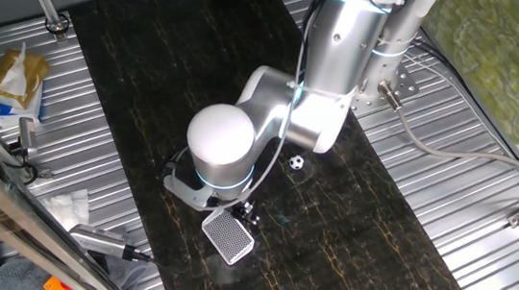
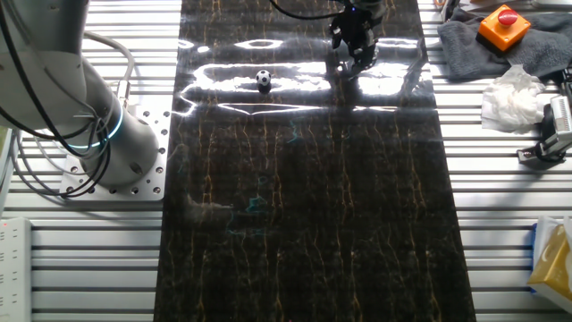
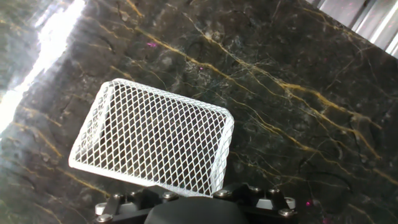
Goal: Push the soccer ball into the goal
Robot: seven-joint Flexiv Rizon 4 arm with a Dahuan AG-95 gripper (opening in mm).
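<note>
The soccer ball (image 1: 295, 162) is a tiny white ball with black patches. It rests alone on the dark marble-patterned mat (image 1: 345, 251), near the arm's base, and also shows as the ball (image 2: 263, 80) in the other fixed view. The goal (image 1: 229, 235), a small white frame with fine mesh, lies on the mat right under my gripper (image 1: 245, 211), well apart from the ball. In the hand view the goal (image 3: 155, 138) fills the left centre and its near edge runs under the black housing (image 3: 199, 208). My fingers are set mostly open.
Ribbed metal table (image 1: 482, 236) surrounds the mat. Crumpled white paper (image 1: 67, 207) and a yellow bag (image 1: 15, 76) lie on one side. An orange button box (image 2: 505, 22), a grey cloth (image 2: 465, 45) and white paper (image 2: 509, 98) lie beside the mat. The arm's base (image 2: 107, 152) is bolted near the ball.
</note>
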